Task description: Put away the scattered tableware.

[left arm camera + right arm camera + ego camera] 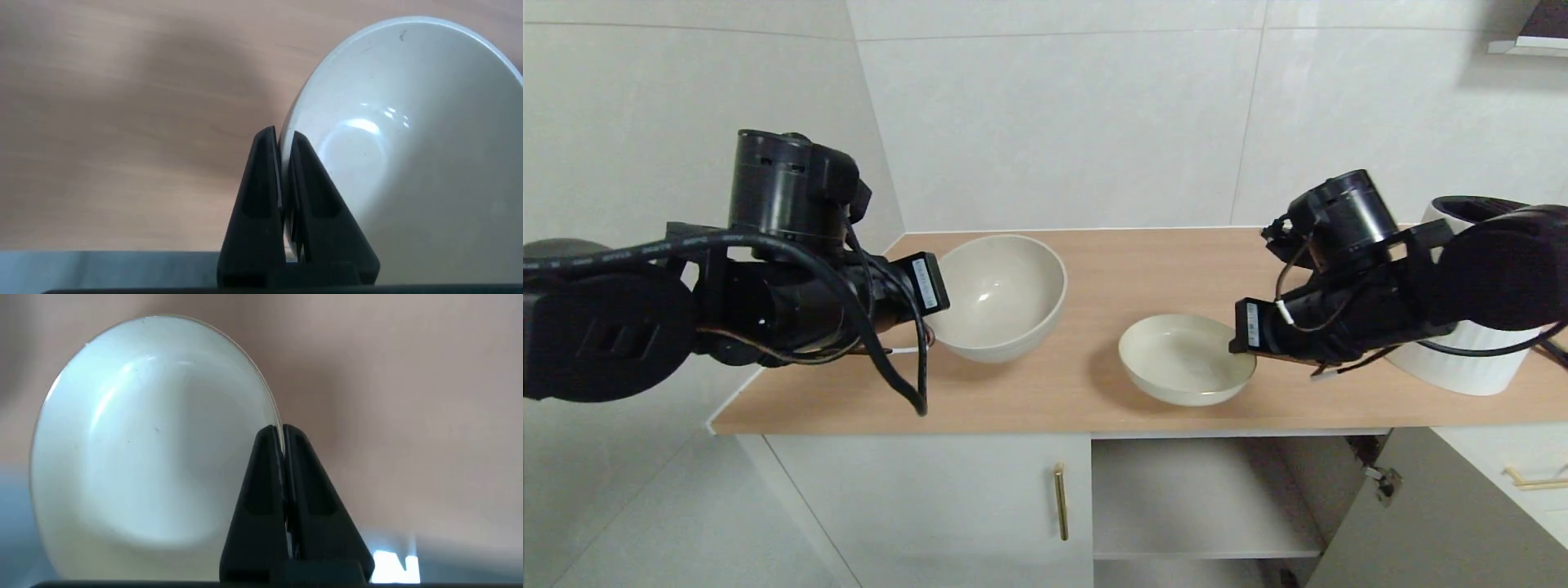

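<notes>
Both arms are on dishes. Left gripper (934, 325) is pressed together on the rim of the deep bowl (1001, 298), rim wall nipped between the fingers. The bowl is toward the back-left corner of the countertop (1143, 261), tipped so its mouth faces partly fwd. Right gripper (1241, 347) likewise pinches the rim of the shallow bowl (1184, 359), near the front edge, approx. mid-length. Can't tell whether either base is clear of the wood. A white pot (1462, 363) stands by the right edge, just behind the right arm.

Step in hand, as I read it: carry both bowls off the top, prob. into the open cupboard bay (1192, 490) below the front edge, beside the shut door (931, 506).

To do it well:
- Rim-only pinch = weak hold. A bowl will want to swing about the fingers, esp. the deep one, which is likely heavier & sits tipped.
- Lift straight up first, slow, no wrist roll.
- Check the rim sits deep in the jaws, not at the very tips.
- Move one arm at a time, or hold the bowls well apart so the glazed rims don't knock.
- Right arm: draw away from the pot before lowering.
- Clear the front edge fully before dropping to shelf level.
- Set each base flat, then let go.
</notes>
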### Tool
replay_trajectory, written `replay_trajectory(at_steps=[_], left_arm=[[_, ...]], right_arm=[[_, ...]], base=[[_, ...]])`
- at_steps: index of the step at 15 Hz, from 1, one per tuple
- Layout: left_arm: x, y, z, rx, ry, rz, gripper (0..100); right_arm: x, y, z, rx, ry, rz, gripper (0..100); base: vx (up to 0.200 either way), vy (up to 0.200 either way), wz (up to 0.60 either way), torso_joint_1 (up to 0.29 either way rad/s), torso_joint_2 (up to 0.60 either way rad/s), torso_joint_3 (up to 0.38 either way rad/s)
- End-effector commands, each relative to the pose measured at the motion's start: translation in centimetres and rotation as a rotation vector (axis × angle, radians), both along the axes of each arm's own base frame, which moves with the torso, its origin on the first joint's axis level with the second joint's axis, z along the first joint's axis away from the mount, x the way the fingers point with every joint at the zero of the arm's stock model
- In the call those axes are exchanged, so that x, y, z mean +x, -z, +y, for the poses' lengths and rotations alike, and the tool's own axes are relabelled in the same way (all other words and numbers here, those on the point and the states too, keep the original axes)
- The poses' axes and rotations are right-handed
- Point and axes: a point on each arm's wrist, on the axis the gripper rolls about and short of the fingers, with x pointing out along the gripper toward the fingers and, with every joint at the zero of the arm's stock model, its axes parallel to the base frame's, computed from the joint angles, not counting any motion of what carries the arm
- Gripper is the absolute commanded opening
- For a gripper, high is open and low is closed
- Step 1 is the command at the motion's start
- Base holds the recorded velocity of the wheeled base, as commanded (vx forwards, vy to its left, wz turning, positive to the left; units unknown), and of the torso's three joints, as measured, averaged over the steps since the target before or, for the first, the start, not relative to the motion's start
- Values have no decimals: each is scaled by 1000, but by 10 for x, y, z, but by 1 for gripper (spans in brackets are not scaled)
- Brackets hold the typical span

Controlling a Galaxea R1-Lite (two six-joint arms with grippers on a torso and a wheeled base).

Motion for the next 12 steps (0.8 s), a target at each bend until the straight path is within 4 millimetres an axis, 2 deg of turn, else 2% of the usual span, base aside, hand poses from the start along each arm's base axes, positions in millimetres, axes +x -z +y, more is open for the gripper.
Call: replay_trajectory(at_steps=[1, 3, 5, 8, 12], left_arm=[[-24, 2, 10, 4, 33, 11, 0], [-47, 4, 19, -22, 119, 30, 0], [-60, 1, 25, -49, 169, 27, 0], [-61, 7, 23, -47, 184, 50, 0], [-59, 10, 18, -43, 200, 62, 0]], right_arm=[[-52, -29, -24, 24, -75, -45, 0], [-67, -17, -32, -19, -106, -21, 0], [-72, -14, -32, -22, -113, -9, 0], [-73, -13, -33, -20, -111, -6, 0], [-73, -13, -33, -18, -107, -5, 0]], base=[[0, 0, 0, 0, 0, 0], [0, 0, 0, 0, 0, 0], [0, 0, 0, 0, 0, 0], [0, 0, 0, 0, 0, 0], [-200, 0, 0, 5, 2, 1]])
